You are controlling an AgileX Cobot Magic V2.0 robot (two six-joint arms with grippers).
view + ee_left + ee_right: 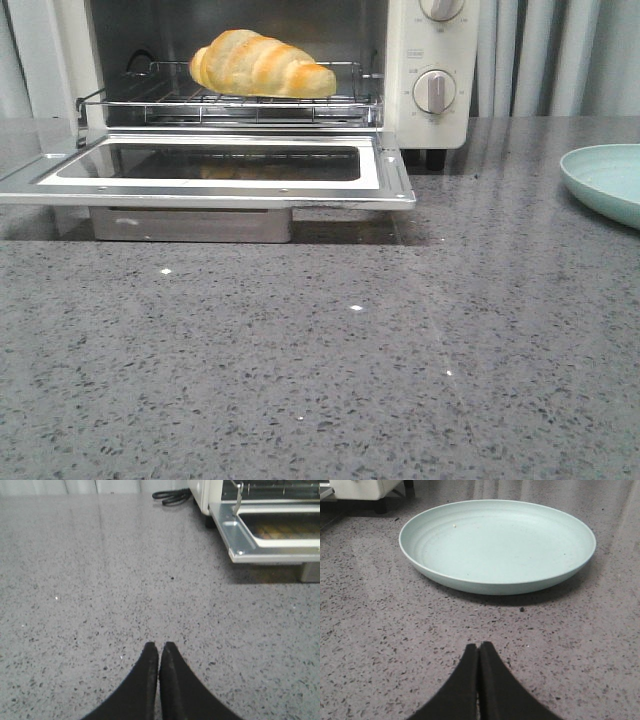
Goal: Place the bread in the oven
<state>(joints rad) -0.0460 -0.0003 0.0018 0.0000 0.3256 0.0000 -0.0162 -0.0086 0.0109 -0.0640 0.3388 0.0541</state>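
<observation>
Bread (262, 65) on oven (432, 60) rack, well beyond both grippers, left (159, 650) and right (479, 650), fingers pressed together, empty; door (215, 170) down: lift it evenly to close.
</observation>
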